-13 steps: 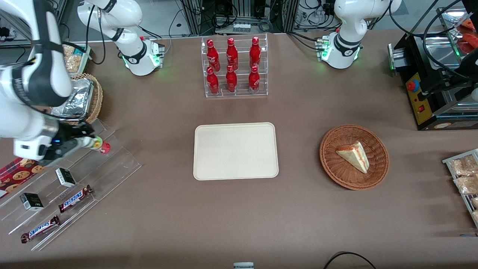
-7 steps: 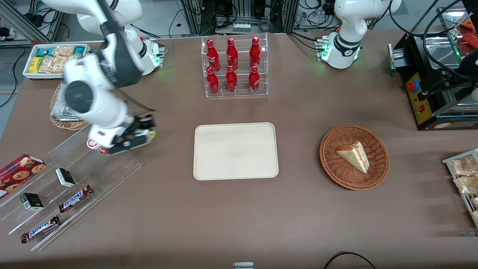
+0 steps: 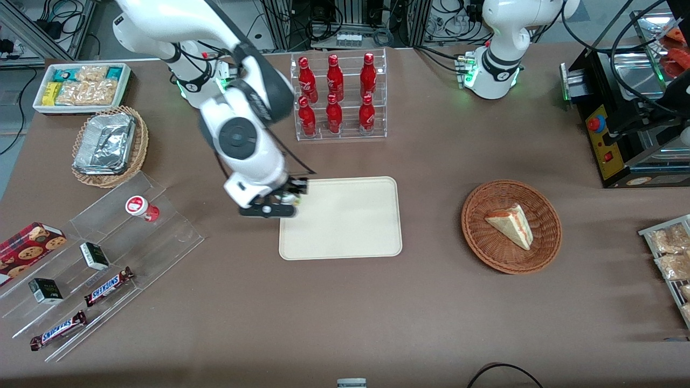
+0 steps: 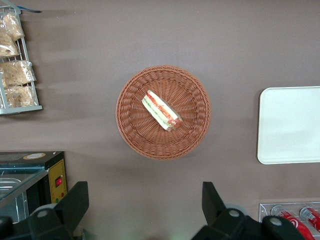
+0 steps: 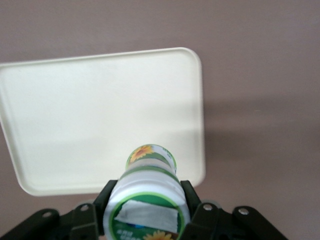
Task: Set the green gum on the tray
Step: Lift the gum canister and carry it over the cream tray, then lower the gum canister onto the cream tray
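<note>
My gripper (image 3: pixel 288 198) is shut on the green gum (image 5: pixel 148 192), a small white-lidded bottle with a green-yellow sunflower label, its black fingers (image 5: pixel 193 197) pressing both sides. It hangs over the edge of the cream tray (image 3: pixel 345 226) that lies toward the working arm's end. In the front view the gum (image 3: pixel 291 198) barely shows under the wrist. The tray (image 5: pixel 100 115) lies bare below the bottle in the right wrist view, and its end shows in the left wrist view (image 4: pixel 290 125).
A clear stand with red bottles (image 3: pixel 337 97) is farther from the front camera than the tray. A wicker basket with a sandwich (image 3: pixel 511 226) lies toward the parked arm's end. A stepped acrylic stand (image 3: pixel 108 248) holds a red-marked gum bottle (image 3: pixel 141 207) and snacks. A foil-lined basket (image 3: pixel 108 145) sits near it.
My gripper has carried the green gum from the stepped stand across the table to the tray's edge. The red-marked bottle stays on the stand.
</note>
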